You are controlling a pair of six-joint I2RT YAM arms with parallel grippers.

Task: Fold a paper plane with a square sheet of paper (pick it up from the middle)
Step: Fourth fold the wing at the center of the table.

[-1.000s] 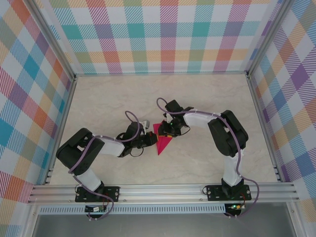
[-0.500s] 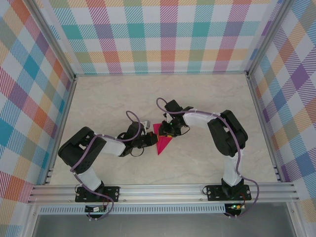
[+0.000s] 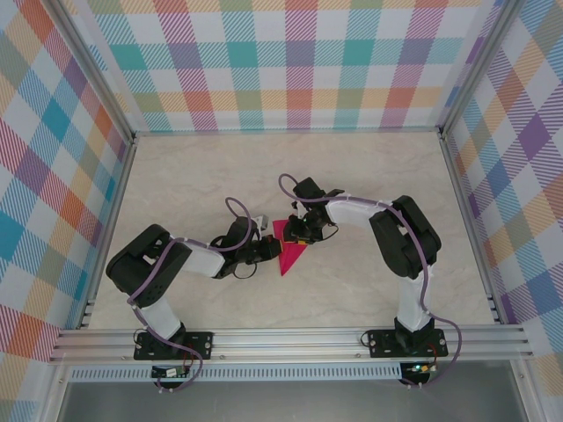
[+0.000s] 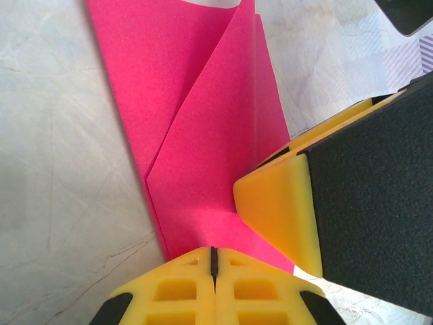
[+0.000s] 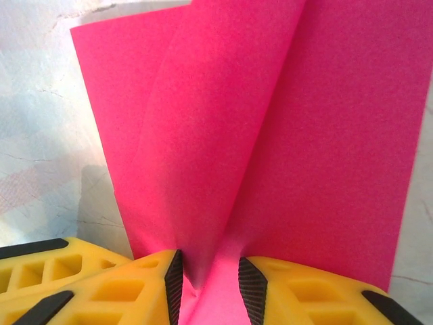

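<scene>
Mid-table, paper plane points near-left.

The bench is pale and looks like marble, with thin grey lines running through it. Three walls stand around it — all covered in checks of pink, teal, orange, yellow and purple. Silver metal bars run along the near edge — more go up the corners.

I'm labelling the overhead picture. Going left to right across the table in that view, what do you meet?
Left arm → left tool → folded pink paper → right arm
</scene>
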